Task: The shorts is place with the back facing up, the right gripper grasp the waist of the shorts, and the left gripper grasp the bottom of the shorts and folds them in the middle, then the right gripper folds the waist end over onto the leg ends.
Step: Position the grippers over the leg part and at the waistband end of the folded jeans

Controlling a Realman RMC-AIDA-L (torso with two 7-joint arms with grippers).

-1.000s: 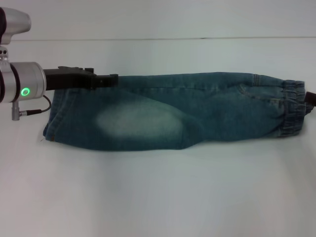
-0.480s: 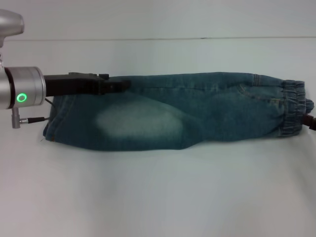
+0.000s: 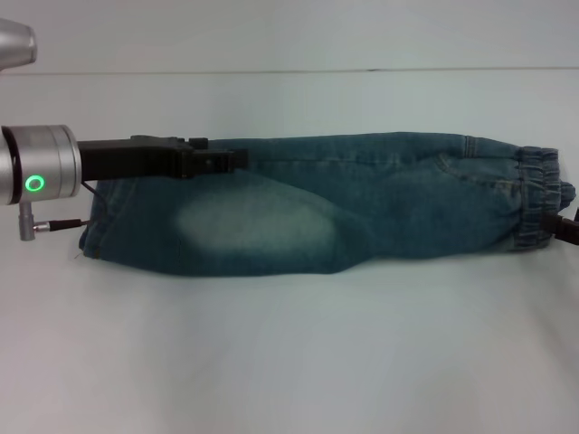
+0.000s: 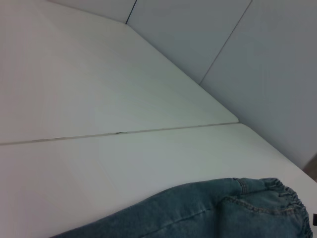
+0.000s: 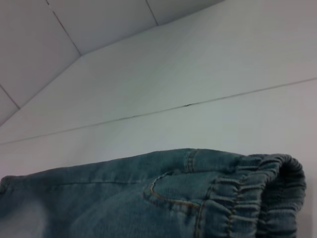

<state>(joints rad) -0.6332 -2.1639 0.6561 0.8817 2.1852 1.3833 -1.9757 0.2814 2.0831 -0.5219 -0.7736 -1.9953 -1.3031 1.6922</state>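
Observation:
The shorts (image 3: 380, 194) lie folded lengthwise into a long band across the white table (image 3: 289, 353). A pale faded patch (image 3: 253, 226) shows on the leg part at the left, and the elastic waist (image 3: 538, 194) is at the right. My left gripper (image 3: 237, 160) reaches in from the left, lying over the far edge of the leg part; its silver wrist (image 3: 41, 174) shows a green light. Only a dark tip of my right gripper (image 3: 570, 229) shows at the frame's right edge, beside the waist. The waist also appears in the left wrist view (image 4: 277, 198) and in the right wrist view (image 5: 247, 198).
A seam (image 3: 271, 70) runs across the table behind the shorts, with a pale wall beyond it. Bare white tabletop lies in front of the shorts.
The left gripper has slid to the right along the far edge of the shorts. The dark tip of the right gripper has shifted toward the table's front beside the waist. The shorts have not moved.

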